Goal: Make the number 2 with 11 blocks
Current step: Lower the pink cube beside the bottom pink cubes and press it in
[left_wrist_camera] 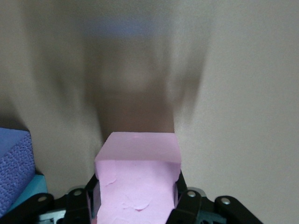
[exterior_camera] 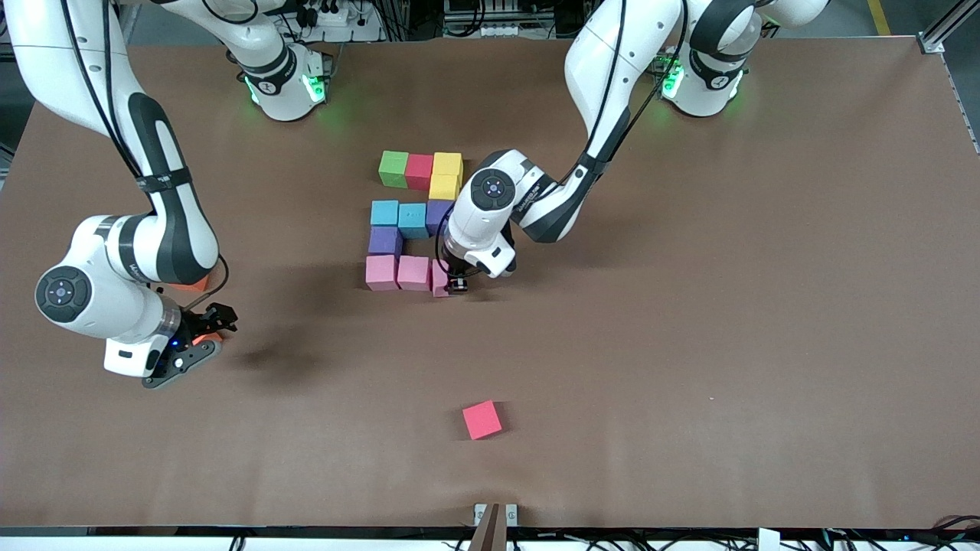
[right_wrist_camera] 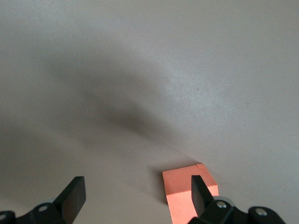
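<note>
The left gripper (exterior_camera: pixel 457 285) is clamped on a pink cube (left_wrist_camera: pixel 136 179), one finger pressed to each side face, the cube's top standing clear above the fingertips. In the front view this held cube (exterior_camera: pixel 440 278) sits at the end of the bottom row of the number 2 (exterior_camera: pixel 413 222), just beside two more pink cubes (exterior_camera: pixel 397 272); whether it touches the table I cannot tell.

Moving outward, a purple cube (exterior_camera: pixel 384 241) stands at about eleven o'clock from the pink pair. Above it runs the middle row: two light blue cubes (exterior_camera: pixel 399 216) and a second purple cube (exterior_camera: pixel 438 214), partly covered by the left wrist. At twelve o'clock from that, a yellow cube (exterior_camera: pixel 443 187) leads to the top row of green cube (exterior_camera: pixel 393 168), red cube (exterior_camera: pixel 419 171) and another yellow cube (exterior_camera: pixel 448 163).

A loose red cube (exterior_camera: pixel 482 419) lies well apart at six o'clock, nearer the front camera.

The right gripper (exterior_camera: pixel 200 335) waits toward the right arm's end of the table, fingers spread wide and holding nothing. An orange cube (right_wrist_camera: pixel 189 196) lies on the table under one finger (right_wrist_camera: pixel 201 193). A second orange cube (exterior_camera: pixel 193 285) peeks out by the right arm at twelve o'clock.
</note>
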You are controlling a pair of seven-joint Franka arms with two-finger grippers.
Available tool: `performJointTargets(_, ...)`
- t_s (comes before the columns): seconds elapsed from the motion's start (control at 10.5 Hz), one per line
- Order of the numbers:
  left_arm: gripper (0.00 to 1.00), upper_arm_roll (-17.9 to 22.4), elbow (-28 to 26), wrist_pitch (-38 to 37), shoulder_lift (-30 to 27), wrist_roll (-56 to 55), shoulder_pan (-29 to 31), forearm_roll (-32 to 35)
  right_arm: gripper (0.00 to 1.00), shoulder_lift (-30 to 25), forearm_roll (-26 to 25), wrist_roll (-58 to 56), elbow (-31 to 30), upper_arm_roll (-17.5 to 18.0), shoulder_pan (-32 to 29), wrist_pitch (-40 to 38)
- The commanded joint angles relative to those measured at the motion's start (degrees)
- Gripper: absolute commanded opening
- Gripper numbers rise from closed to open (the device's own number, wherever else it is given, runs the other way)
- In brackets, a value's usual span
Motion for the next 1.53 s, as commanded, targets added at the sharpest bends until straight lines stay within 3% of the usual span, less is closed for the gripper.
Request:
performJointTargets(0.0,0.0,0.5,1.6,-0.1,1.3,-2.7,-0.9,1.7,1.0,-0.2,0.6,-0.3,0.1,0.3,-0.4,0.1)
performJointTargets(0.86,0.0,0.5,2.8,-0.1,2.2,-4.0,-1.3,1.9,1.0,-0.2,0.8,-0.3,0.1,0.3,-0.4,0.1)
performJointTargets(1.05,0.08,0.5,2.8,-0.1,2.2,-4.0,-1.3,1.9,1.0,-0.2,0.8,-0.3,0.1,0.3,-0.4,0.1)
performJointTargets(1.15,0.26,0.5,2.8,-0.1,2.5,-4.0,-1.3,1.9,1.0,-0.2,0.8,-0.3,0.1,0.3,-0.4,0.1)
performJointTargets(1.24,0.54,0.5,2.8,-0.1,2.6,-4.0,-1.3,2.0,1.0,-0.2,0.8,-0.3,0.1,0.3,-0.4,0.1)
performJointTargets(1.43,0.74,0.5,2.8,-0.1,2.6,-4.0,-1.3,2.2,1.0,-0.2,0.8,-0.3,0.1,0.3,-0.3,0.1)
